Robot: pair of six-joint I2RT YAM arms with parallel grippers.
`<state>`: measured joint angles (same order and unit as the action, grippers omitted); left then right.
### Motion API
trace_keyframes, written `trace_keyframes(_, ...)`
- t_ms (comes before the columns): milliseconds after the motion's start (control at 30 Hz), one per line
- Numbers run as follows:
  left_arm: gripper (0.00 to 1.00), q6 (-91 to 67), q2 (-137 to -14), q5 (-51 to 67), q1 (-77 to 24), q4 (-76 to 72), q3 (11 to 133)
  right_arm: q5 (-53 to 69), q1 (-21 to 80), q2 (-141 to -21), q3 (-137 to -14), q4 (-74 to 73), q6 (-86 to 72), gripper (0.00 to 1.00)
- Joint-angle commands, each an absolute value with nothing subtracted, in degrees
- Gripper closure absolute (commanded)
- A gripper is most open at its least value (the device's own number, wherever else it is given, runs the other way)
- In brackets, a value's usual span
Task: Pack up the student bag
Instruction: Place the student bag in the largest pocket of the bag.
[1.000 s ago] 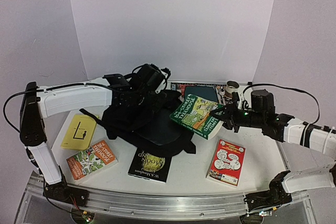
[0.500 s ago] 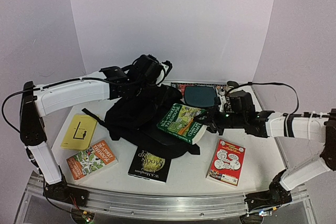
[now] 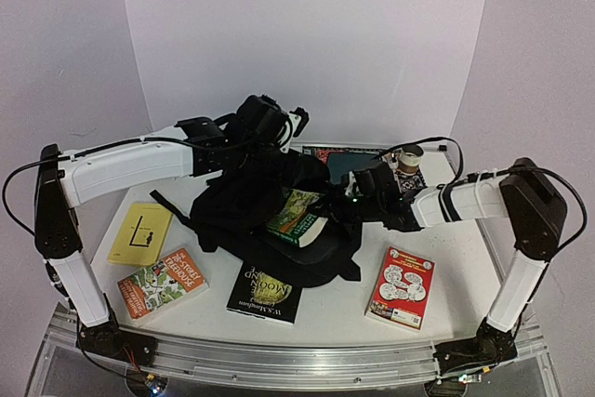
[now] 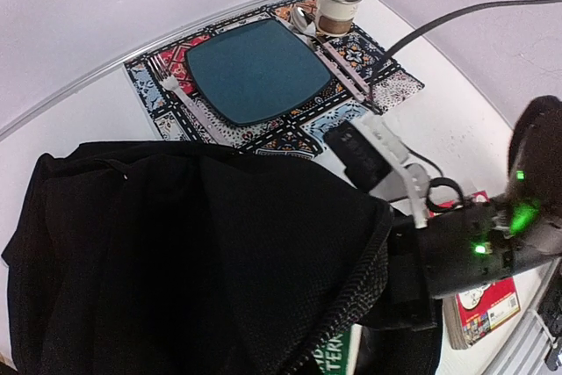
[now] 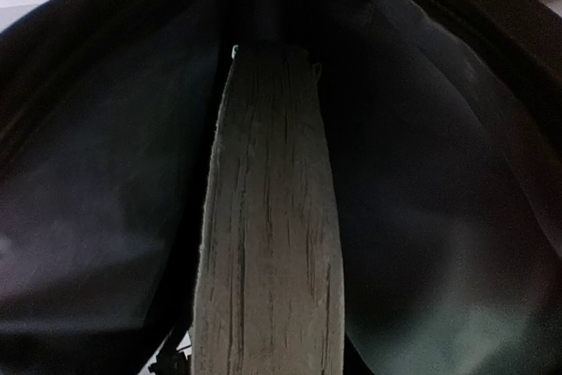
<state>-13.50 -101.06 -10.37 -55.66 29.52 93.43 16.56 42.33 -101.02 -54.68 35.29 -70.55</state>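
Observation:
The student bag is a black fabric backpack lying mid-table, its opening facing right. My left gripper is at the bag's far top edge and holds the fabric lifted; its fingers are hidden under the cloth in the left wrist view, where the bag fills the lower left of the frame. My right gripper is shut on a green book that is partly inside the opening. The right wrist view shows the book's page edges surrounded by the bag's dark lining. The book's green cover shows beside the zipper.
A yellow book, an orange treehouse book, a black moon book and a red book lie along the front. A patterned placemat with a dark plate, cutlery and a cup sits behind the bag.
My right gripper has moved left with the green book, from above the table's right side into the bag's opening. My left gripper has lifted the bag's top edge slightly.

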Motion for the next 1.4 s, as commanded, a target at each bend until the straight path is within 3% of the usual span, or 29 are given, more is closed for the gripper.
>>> trace_keyframes(0,1.0,-14.8,-95.7,-7.0,-55.9,22.0,96.2,16.0,42.9,-106.1,-62.4,45.6,-74.0,1.0)
trace_keyframes(200,1.0,-15.3,-94.8,-6.2,-55.9,20.7,95.2,17.5,43.7,-114.9,-69.3,51.5,-79.2,1.0)
trace_keyframes(367,1.0,-15.6,-94.0,-6.3,-55.9,20.3,93.8,13.7,44.3,-119.9,-75.4,45.9,-77.5,0.98)
trace_keyframes(700,1.0,-15.2,-93.2,-12.7,-55.3,19.6,89.4,15.6,45.1,-129.7,-88.4,26.8,-70.9,0.33)
trace_keyframes(900,1.0,-15.9,-92.1,-13.4,-52.0,19.3,85.7,16.6,45.2,-127.9,-88.8,17.7,-64.7,0.03)
trace_keyframes(1067,1.0,-16.3,-90.9,-12.2,-49.1,19.0,83.3,15.7,45.1,-124.7,-86.8,11.5,-59.5,0.02)
trace_keyframes(1133,1.0,-16.1,-90.4,-11.7,-48.6,18.7,82.5,15.0,45.2,-123.4,-85.5,10.4,-58.3,0.07)
trace_keyframes(1367,1.0,-13.9,-88.9,-8.4,-48.4,18.2,81.2,16.1,45.2,-123.9,-87.1,10.3,-53.4,0.65)
